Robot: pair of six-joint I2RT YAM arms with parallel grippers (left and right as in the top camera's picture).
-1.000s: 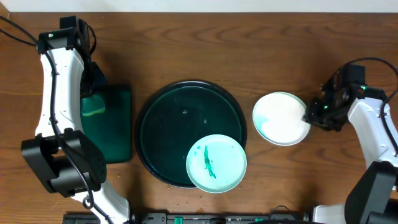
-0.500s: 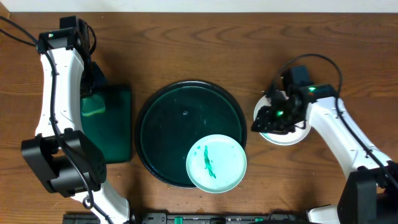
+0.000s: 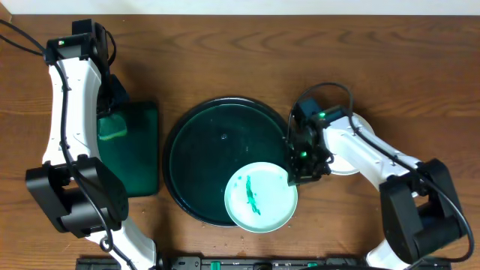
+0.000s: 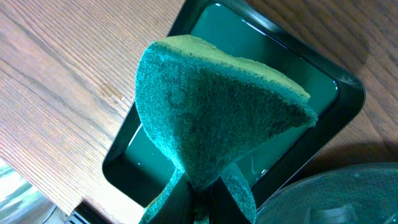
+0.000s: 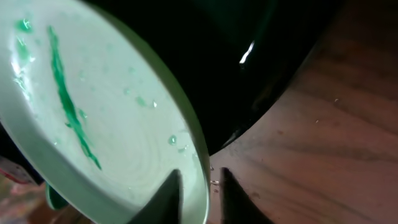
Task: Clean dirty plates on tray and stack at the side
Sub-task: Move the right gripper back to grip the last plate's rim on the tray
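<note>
Overhead: the streaked plate (image 3: 261, 197) sits at the tray's (image 3: 195, 142) five o'clock; the right tool (image 3: 301, 171), the nearer, hangs at its two o'clock rim; left wrist: left tool (image 4: 200, 202) clenched on sponge (image 4: 211, 106); right wrist: jaws released, straddling that rim.

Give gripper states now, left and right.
Left gripper: shut on the green sponge.
Right gripper: open, one finger on either side of the streaked plate rim.

Glossy tray (image 3: 217, 142), coarse sponge (image 4: 211, 106), wooden table (image 3: 225, 52)
</note>
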